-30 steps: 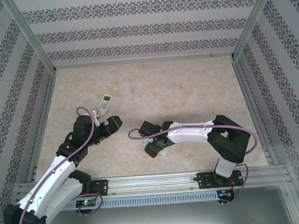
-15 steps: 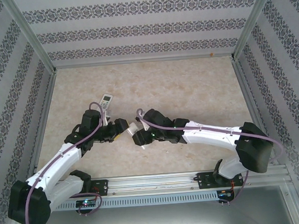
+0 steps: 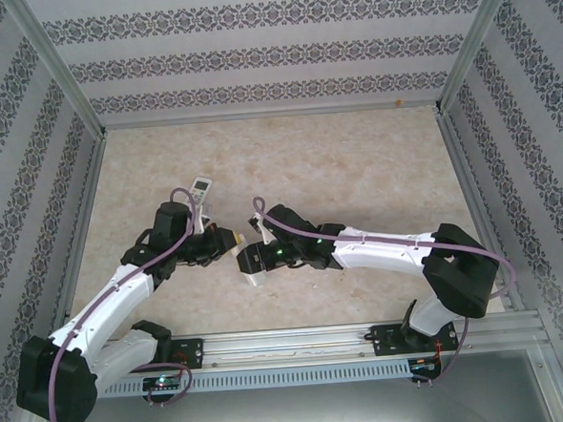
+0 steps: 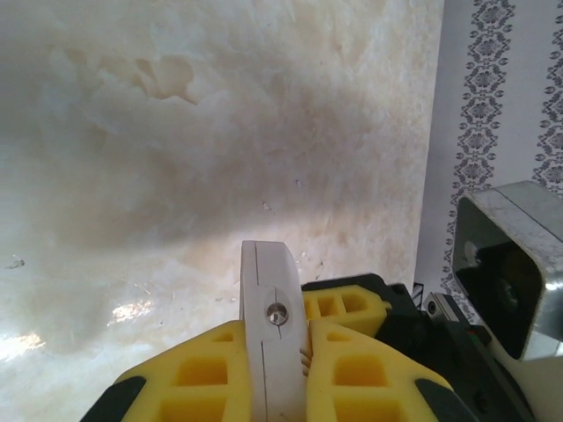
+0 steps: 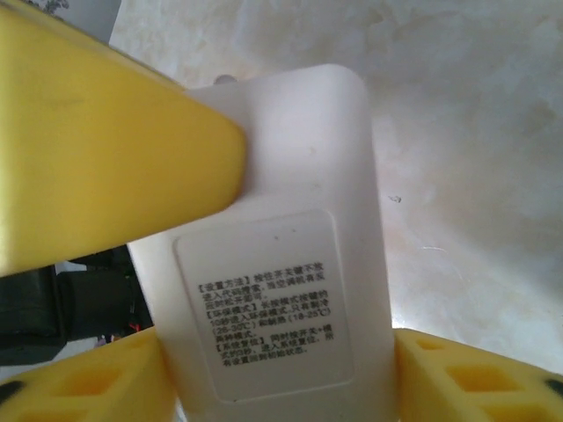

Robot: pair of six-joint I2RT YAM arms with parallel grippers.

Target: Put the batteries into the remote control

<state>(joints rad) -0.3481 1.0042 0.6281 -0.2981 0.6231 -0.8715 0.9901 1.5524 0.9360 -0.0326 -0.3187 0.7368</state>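
A beige marbled tabletop (image 3: 336, 169) sits inside patterned wallpaper walls (image 3: 272, 54). At back left a second remote (image 3: 199, 190) lies face up. The left gripper (image 4: 274, 338) is clamped across the thin edge of a white remote (image 5: 290, 176), front of centre. The right gripper (image 5: 281, 374) clasps its sides, printed label (image 5: 264, 308) showing.

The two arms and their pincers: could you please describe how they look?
Both the left arm and right arm have white link shells between bulky black joint housings, each trailed by a looping purple cable. The left pincer and right pincer carry yellow fingers with square moulded recesses.
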